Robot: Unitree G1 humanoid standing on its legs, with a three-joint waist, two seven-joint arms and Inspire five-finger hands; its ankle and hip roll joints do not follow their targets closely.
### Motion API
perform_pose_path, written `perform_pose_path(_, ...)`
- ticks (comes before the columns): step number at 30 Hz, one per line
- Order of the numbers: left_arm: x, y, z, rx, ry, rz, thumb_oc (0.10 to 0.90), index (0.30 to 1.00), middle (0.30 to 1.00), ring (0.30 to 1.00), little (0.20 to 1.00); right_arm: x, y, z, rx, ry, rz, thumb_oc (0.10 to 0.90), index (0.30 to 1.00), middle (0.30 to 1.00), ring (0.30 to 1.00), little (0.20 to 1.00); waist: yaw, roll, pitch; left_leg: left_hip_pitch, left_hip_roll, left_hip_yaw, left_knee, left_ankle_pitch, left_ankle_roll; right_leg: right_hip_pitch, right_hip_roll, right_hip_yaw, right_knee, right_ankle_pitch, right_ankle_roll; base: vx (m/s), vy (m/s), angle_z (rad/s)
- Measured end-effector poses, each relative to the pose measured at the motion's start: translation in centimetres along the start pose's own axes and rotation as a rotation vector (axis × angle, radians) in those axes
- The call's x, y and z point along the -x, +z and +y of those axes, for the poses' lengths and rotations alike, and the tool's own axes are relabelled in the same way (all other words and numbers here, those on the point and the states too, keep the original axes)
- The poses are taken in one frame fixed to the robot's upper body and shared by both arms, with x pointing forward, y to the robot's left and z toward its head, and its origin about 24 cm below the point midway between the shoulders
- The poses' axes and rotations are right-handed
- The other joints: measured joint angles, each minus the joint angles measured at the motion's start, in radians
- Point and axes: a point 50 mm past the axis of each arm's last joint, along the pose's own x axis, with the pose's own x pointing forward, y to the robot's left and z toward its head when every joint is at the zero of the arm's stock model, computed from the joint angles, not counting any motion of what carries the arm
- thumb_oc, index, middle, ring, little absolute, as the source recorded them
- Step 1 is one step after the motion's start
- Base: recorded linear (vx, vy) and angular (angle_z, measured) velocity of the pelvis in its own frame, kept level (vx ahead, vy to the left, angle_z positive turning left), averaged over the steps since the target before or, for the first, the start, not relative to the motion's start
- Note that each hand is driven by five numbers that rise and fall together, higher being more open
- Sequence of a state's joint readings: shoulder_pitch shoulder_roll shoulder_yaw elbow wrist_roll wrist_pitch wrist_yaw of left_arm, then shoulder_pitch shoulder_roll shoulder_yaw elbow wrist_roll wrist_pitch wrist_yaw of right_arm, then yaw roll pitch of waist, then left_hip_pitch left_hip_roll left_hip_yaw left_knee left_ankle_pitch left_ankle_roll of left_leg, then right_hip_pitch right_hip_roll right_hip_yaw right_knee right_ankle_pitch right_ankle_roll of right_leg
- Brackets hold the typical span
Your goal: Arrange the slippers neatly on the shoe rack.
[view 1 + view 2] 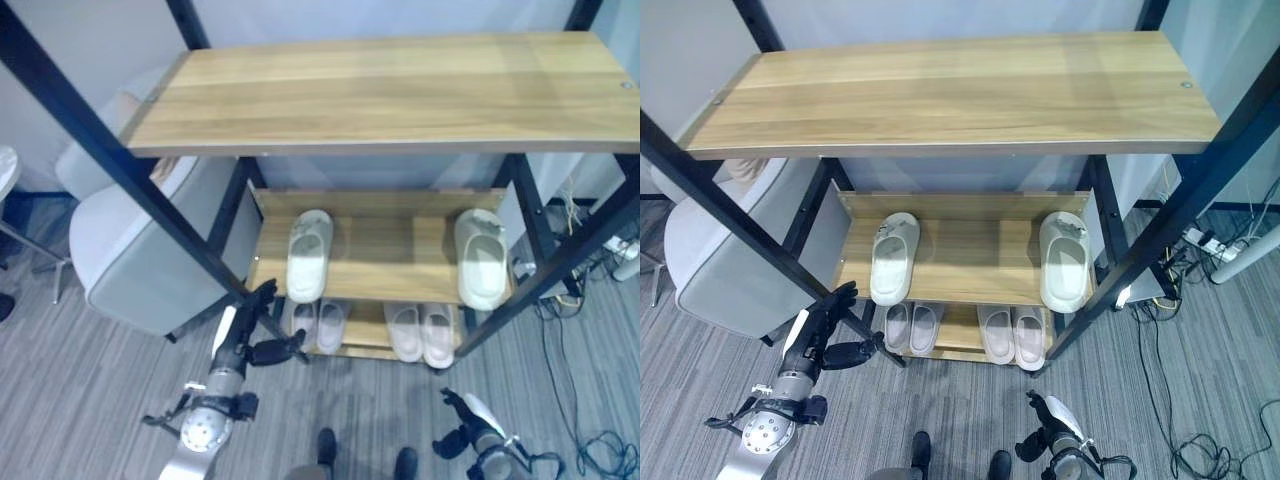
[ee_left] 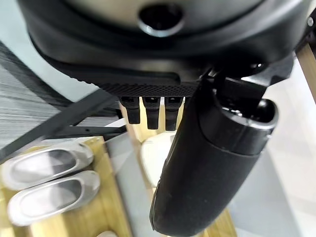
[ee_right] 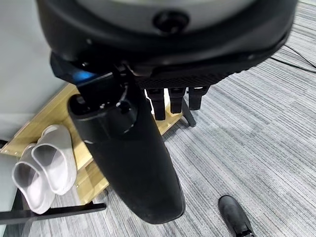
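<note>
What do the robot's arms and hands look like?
Each silver-grey metal arm ends in a dark hand. The left hand is black with a white panel behind it and a round silver wrist joint. The right hand is black with a white cover on top.

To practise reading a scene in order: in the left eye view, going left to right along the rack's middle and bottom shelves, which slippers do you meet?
Left slipper on the middle shelf → left pair on the bottom shelf → right pair on the bottom shelf → right slipper on the middle shelf.
</note>
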State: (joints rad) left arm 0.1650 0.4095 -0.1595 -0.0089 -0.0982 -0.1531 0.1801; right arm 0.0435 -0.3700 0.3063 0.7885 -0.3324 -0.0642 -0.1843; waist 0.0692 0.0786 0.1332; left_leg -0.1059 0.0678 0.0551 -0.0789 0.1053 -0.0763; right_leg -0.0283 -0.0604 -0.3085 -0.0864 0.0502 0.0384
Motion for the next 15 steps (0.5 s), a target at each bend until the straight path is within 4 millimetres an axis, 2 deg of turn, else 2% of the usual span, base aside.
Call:
perform_pose_path(8,-2.7,2.7,0.7,-0.068,0.125,-0.130,0.800,0.900,0.900,0.900,0.900,-0.5,0.4,-1.4,0.019,-0.042,-0.014,0.800,0.900,0.900,0.900,0.900,-0.021,0.009,0.013,-0.020,0.001,0.051,0.000,0.000,0.000,-0.036,-0.002,0.032,0.000,0.008,0.003,0.01,0.009,-0.12)
perform_pose_path(12,-3.8,2.7,1.1,-0.117,0.172,-0.134,0.800,0.900,0.900,0.900,0.900,-0.6,0.4,-1.9,0.037,-0.051,-0.018,0.800,0.900,0.900,0.900,0.900,-0.049,0.007,0.014,-0.018,0.003,0.068,0.000,0.000,0.000,-0.037,-0.001,0.038,0.000,0.008,0.003,0.02,-0.001,-0.04)
perform_pose_path(15,-4.9,2.5,1.5,-0.165,0.209,-0.127,0.800,0.900,0.900,0.900,0.900,-0.8,0.6,-2.2,0.044,-0.057,-0.027,0.800,0.900,0.900,0.900,0.900,-0.052,0.007,0.014,-0.019,0.005,0.079,0.000,0.000,0.000,-0.041,0.000,0.046,0.000,0.009,0.004,0.00,0.002,-0.10)
